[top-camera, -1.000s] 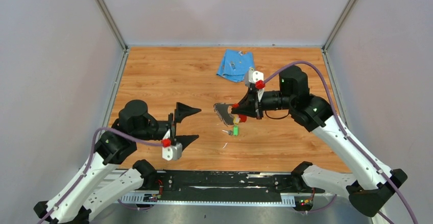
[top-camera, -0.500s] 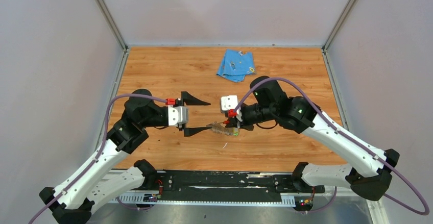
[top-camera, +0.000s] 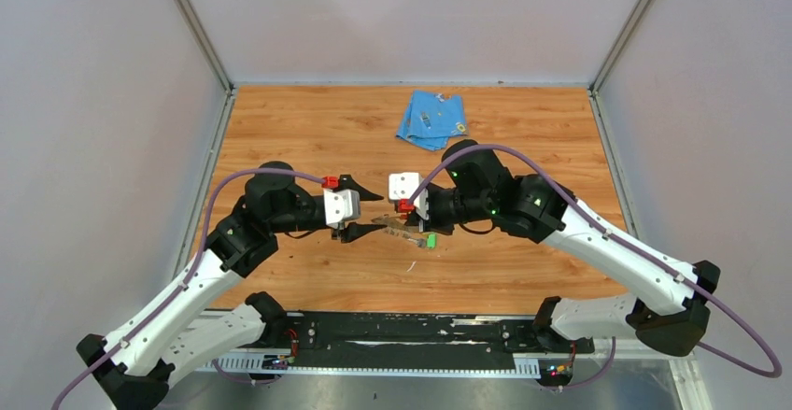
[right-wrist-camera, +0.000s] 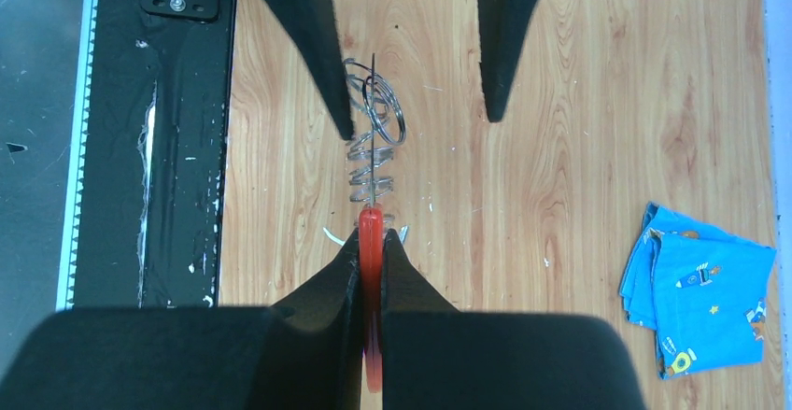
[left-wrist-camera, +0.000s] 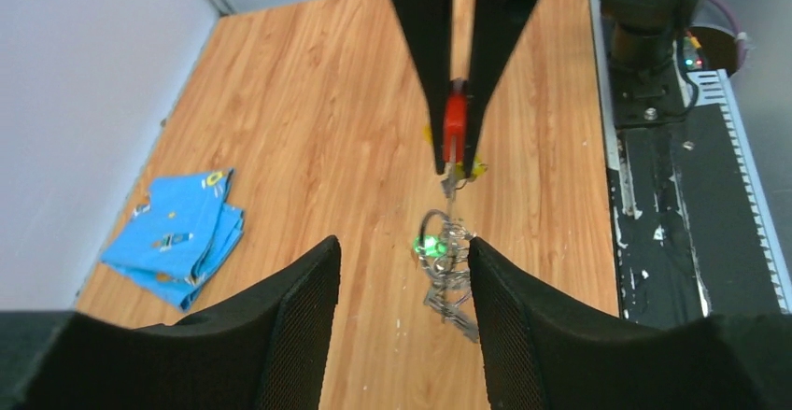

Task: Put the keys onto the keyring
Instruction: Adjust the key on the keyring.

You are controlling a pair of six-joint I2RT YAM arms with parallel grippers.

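Note:
My right gripper (top-camera: 417, 226) (right-wrist-camera: 372, 233) is shut on the red strip of the keyring (top-camera: 397, 230) (right-wrist-camera: 374, 148) and holds it above the table. The silver coiled rings point toward the left arm. My left gripper (top-camera: 369, 214) (left-wrist-camera: 402, 247) is open, with a finger on each side of the keyring's (left-wrist-camera: 450, 270) free end. The rings hang close to one left finger (left-wrist-camera: 523, 317), and I cannot tell whether they touch. The green key (top-camera: 431, 240) (left-wrist-camera: 430, 245) lies on the wood below the right fingers. A yellow bit (left-wrist-camera: 477, 167) shows behind them.
A folded blue cloth (top-camera: 431, 119) (left-wrist-camera: 177, 233) (right-wrist-camera: 700, 289) lies at the back of the wooden table (top-camera: 299, 139). The black base rail (top-camera: 402, 331) runs along the near edge. White walls close in the left, right and back sides.
The right arm carried the keyring left and lower. The left gripper swung in to meet it, and its jaws have narrowed around the ring's free end.

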